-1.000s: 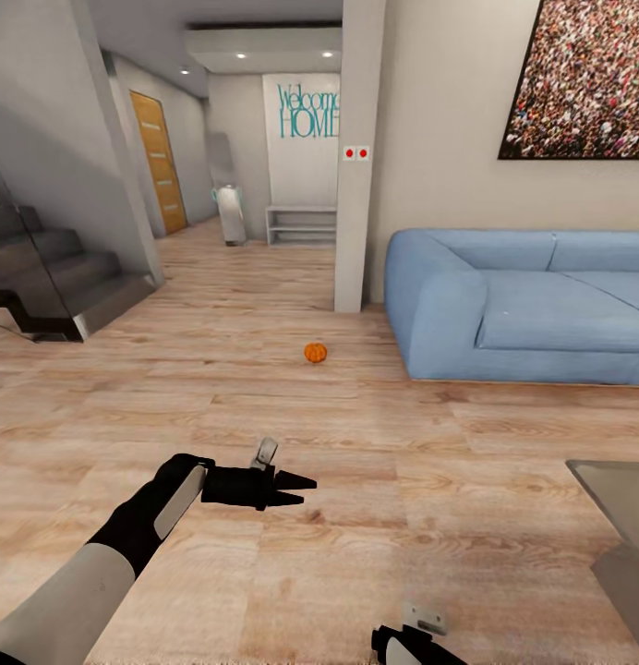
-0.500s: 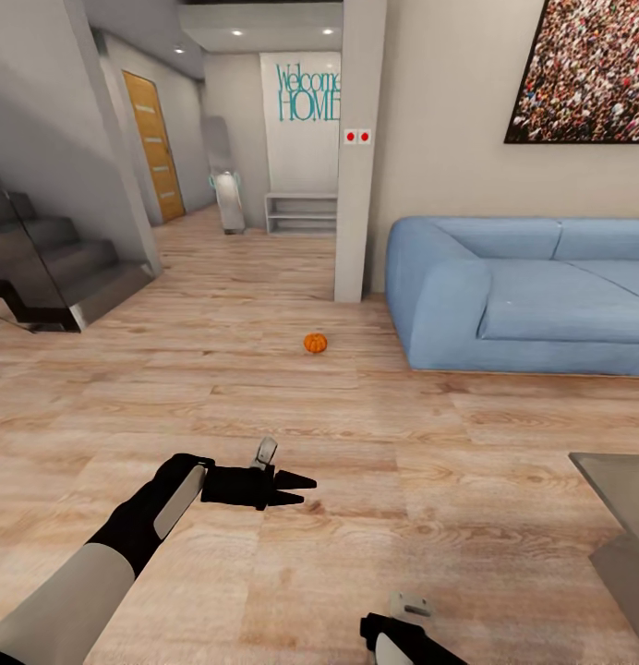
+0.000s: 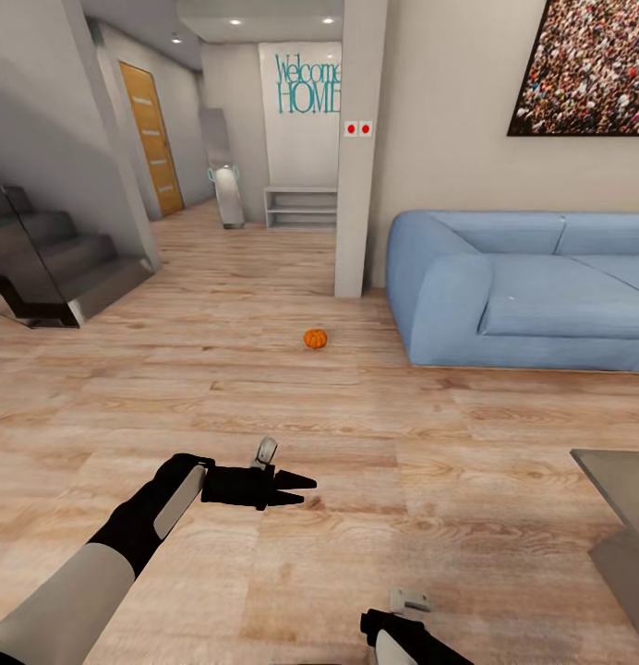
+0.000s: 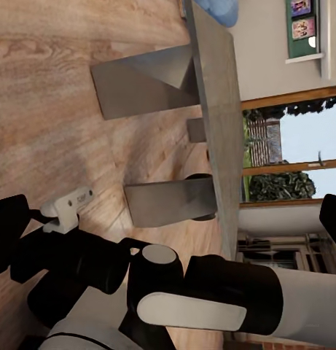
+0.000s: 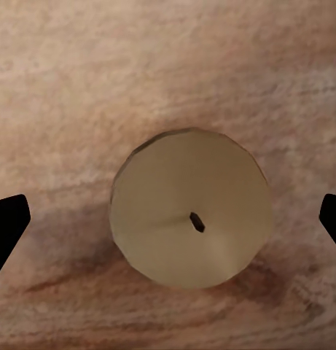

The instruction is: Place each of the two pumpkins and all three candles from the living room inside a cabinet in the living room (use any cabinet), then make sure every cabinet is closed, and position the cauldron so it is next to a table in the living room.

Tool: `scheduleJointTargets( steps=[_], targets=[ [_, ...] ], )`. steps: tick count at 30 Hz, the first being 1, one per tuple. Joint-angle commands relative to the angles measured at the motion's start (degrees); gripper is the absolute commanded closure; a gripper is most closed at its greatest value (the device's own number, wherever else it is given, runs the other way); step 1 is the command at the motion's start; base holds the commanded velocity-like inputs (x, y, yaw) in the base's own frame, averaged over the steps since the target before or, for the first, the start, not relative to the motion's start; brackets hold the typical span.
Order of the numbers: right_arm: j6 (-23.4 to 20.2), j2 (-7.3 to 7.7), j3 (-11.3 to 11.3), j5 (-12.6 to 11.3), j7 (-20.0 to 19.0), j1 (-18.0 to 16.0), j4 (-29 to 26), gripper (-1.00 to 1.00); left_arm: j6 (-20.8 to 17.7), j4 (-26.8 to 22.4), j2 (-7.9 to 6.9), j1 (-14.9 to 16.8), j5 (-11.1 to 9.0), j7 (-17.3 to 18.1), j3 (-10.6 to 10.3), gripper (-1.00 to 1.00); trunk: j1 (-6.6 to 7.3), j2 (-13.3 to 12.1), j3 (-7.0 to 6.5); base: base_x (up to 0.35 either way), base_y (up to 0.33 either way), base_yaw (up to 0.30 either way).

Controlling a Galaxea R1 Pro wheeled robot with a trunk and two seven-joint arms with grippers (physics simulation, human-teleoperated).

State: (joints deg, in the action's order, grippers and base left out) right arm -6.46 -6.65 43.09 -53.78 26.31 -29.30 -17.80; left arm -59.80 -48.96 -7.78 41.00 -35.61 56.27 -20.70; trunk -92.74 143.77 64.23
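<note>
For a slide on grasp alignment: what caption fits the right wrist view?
Right hand open above a cream candle standing on the wood floor, fingertips at either side, not touching.

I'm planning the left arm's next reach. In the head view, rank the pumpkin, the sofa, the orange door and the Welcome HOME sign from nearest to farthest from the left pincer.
1. Pumpkin: on the floor straight ahead of the left pincer.
2. Sofa: ahead and to the right, against the wall.
3. Orange door: down the hallway, on the left.
4. Welcome HOME sign: on the hallway's end wall.
</note>
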Motion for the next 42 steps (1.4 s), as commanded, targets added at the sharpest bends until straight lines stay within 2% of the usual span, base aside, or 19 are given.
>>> scheduleJointTargets(
  steps=[1, 8, 19, 23, 30, 42],
  targets=[
    [-0.3, 0.04, 0.4, -0.1, 0.4, 0.0, -0.1, -1.00, -0.2, 0.0, -0.05, 0.0, -0.1, 0.2, -0.1, -1.00, -0.01, 0.0, 0.27, 0.000, 0.000, 0.000],
    [-0.3, 0.32, 0.1, -0.1, 0.4, -0.1, -0.3, -1.00, -0.2, -0.1, -0.05, 0.0, -0.1, 0.2, -0.1, -1.00, -0.19, 0.1, 1.82, 0.000, 0.000, 0.000],
    [-0.2, 0.26, 0.2, 0.0, 0.4, -0.5, -0.7, -1.00, -0.2, -0.1, -0.05, 0.0, -0.1, 0.2, -0.1, -1.00, -0.19, 0.1, 1.82, 0.000, 0.000, 0.000],
    [-0.2, 0.23, 0.2, 0.1, 0.4, -0.9, -0.8, -1.00, -0.2, -0.6, -0.05, 0.0, 0.0, 0.2, -0.1, -1.00, -0.30, 0.2, 2.71, 0.000, 0.000, 0.000],
    [-0.2, 0.39, 0.1, 0.0, 0.4, -2.5, -0.6, -1.00, -0.2, -1.3, -0.01, 0.0, 0.0, 0.1, -0.3, -1.00, -0.30, 0.2, 2.71, 0.000, 0.000, 0.000],
    [0.7, 0.46, 0.0, 0.0, 0.4, -2.9, -0.4, -1.00, -0.2, -1.4, 0.29, 0.0, 0.0, -0.2, -0.4, -1.00, -0.30, 0.2, 2.71, 0.000, 0.000, 0.000]
  ],
)
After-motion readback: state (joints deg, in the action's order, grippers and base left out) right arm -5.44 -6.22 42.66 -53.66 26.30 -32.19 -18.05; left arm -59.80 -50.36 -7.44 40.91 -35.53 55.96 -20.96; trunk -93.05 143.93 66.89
